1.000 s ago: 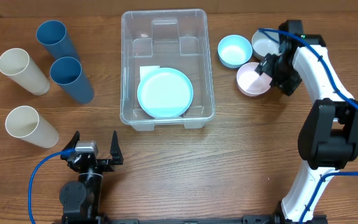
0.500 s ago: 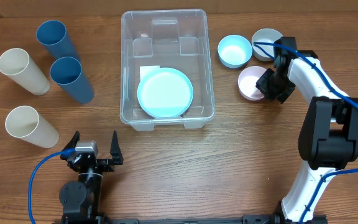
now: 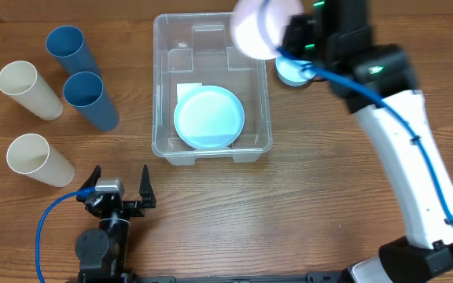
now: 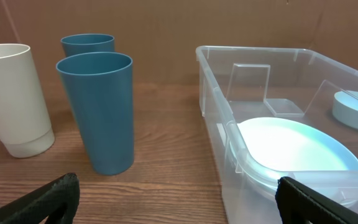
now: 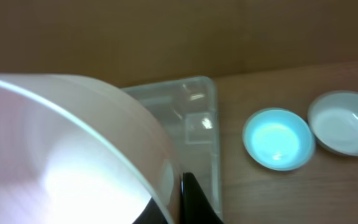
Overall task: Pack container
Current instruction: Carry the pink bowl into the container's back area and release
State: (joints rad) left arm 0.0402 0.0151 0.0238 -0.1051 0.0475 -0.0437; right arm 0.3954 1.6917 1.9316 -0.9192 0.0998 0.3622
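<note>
Right end effector (image 3: 283, 38) is clamped on the pink bowl (image 3: 250, 33), hanging over the clear container (image 3: 160, 94) at its corner toward the surface's far-right corner, with the container's long axis running far-to-near, so I'd say just lower it in.

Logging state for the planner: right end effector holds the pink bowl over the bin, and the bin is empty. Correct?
No. The bin is not empty: a light blue plate lies in it, clear in the overhead view. The rest stands: the right end effector holds the pink bowl over the bin.
</note>
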